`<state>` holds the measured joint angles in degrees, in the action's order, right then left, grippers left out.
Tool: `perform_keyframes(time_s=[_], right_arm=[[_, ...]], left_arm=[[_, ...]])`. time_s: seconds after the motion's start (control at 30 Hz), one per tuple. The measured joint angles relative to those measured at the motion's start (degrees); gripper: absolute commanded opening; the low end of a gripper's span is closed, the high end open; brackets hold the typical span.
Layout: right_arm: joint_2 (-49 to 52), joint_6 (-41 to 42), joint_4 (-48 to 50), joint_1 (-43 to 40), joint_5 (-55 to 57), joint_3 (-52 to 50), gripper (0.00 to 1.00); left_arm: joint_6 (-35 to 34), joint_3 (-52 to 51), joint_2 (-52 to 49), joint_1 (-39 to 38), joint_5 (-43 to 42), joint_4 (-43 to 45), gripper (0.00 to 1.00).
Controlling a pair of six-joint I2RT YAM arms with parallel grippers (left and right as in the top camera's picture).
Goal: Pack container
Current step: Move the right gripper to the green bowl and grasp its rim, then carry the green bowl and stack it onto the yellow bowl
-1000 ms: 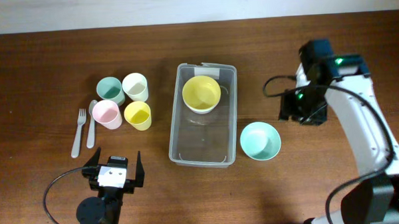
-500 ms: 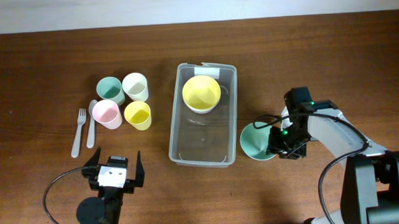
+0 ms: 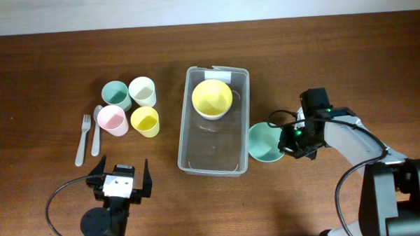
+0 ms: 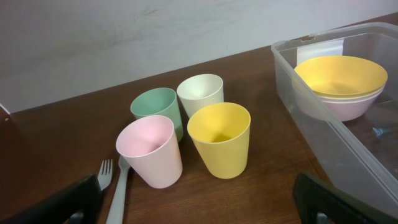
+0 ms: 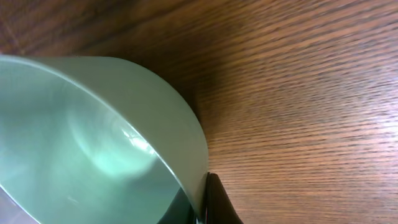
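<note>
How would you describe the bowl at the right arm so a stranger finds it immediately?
Find the clear rectangular plastic tub at the centre of the wooden table. Just outside its right long wall is a round mint-green plastic bowl, its rim held in the jaws of the right gripper. The yellow bowl and pale pinkish bowl are stacked inside the tub.

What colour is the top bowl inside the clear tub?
The bowl is yellow; overhead view shows it best.
</note>
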<state>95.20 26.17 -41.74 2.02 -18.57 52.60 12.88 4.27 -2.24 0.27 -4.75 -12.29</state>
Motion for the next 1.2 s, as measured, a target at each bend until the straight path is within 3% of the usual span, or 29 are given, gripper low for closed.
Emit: perform_keyframes(time_s=[0.23,0.47,0.63,0.73,0.87,1.0,1.2], right_arm=[[-2.0,0.2,3.9,-6.4,-8.2,-0.1,0.04],[-20.0,-1.2,6.6,-15.7,-20.4,1.4,0.04],[-28.9,-0.6,15.7,-13.0,-29.7,4.8,0.04],[-30.3,3.5,19.1,-7.2,-30.9,5.4,0.04],[-27.3,7.4,20.8,1.8,-27.5,5.4,0.04],[-17.6,9.4,20.8,10.4,-19.2,7.3,0.04],[2.4,8.1,9.5,15.0,-10.3,22.3,0.04]], left_arm=[[0.0,0.0,0.0,0.0,0.0,0.0,1.00],[0.0,0.0,0.0,0.0,0.0,0.0,1.00],[0.0,0.0,0.0,0.0,0.0,0.0,1.00],[0.0,0.0,0.0,0.0,0.0,0.0,1.00],[0.0,0.0,0.0,0.0,0.0,0.0,1.00],[0.0,0.0,0.0,0.0,0.0,0.0,1.00],[0.0,0.0,0.0,0.0,0.0,0.0,1.00]])
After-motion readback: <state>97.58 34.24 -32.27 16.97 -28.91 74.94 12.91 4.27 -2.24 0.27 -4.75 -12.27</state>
